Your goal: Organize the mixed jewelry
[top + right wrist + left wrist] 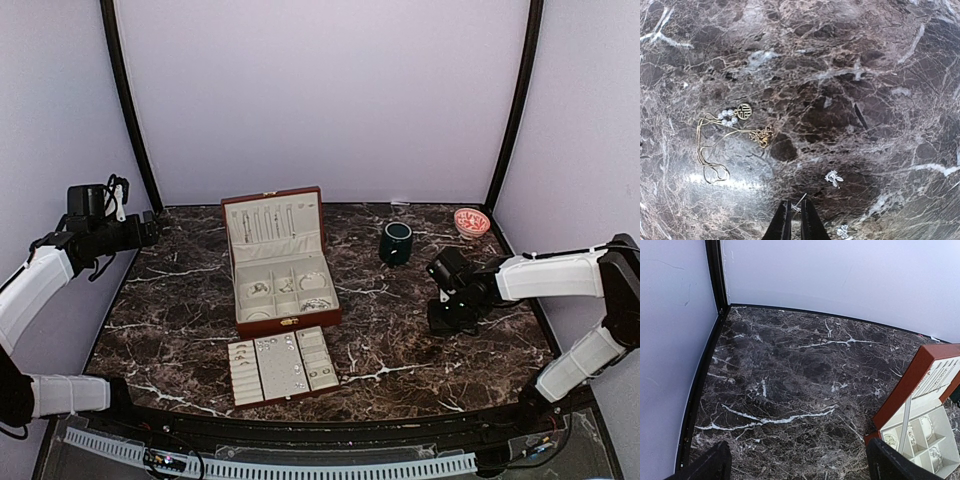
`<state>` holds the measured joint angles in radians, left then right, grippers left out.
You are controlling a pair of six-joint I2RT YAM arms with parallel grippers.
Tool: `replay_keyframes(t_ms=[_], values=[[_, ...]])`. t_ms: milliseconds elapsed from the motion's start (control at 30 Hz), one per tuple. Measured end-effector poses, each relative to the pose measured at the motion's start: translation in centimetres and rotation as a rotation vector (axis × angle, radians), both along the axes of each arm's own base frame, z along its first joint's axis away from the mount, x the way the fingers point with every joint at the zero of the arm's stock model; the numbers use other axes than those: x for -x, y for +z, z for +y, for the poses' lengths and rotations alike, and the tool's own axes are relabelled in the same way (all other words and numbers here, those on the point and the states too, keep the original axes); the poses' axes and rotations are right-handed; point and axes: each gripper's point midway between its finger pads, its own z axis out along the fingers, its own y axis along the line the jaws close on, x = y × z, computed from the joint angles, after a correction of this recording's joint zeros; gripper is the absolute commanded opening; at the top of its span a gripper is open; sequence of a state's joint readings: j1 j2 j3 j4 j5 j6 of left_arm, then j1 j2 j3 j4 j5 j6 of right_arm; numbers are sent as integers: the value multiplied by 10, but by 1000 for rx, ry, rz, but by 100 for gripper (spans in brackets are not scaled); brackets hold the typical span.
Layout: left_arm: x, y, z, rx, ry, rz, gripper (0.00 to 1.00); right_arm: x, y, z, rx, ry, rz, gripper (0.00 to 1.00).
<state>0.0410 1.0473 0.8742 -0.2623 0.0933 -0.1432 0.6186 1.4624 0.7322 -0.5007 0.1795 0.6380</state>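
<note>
The box (pixel 240 262) and tray (pixel 283 398) were partly filled; a chain (pixel 707 150) and earrings (pixel 833 177) were left loose on the bench (pixel 865 75). The left fingers (pixel 715 465) were spread wide, empty; the right fingers (pixel 810 225) were pinched on one earring (pixel 799 202).

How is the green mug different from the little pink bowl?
The mug is dark green and plain; the bowl is pink with a pattern. The mug is taller with straight sides; the bowl is low and wide. The mug stands nearer the open jewelry box; the bowl sits farther back, by the far right corner. Both stand upright on the marble table, open tops up.
</note>
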Motion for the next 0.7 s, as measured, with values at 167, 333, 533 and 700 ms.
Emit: replay_keyframes(t_ms=[167,333,533,700], values=[[0,-1,0,0,0,2,96,0,-1,0,-2,-3,-1,7],[0,-1,0,0,0,2,96,0,-2,0,-2,-3,-1,8],[0,-1,0,0,0,3,96,-2,-2,3,-19,1,-14,8],[0,-1,0,0,0,4,96,-3,-2,5,-28,10,-19,0]])
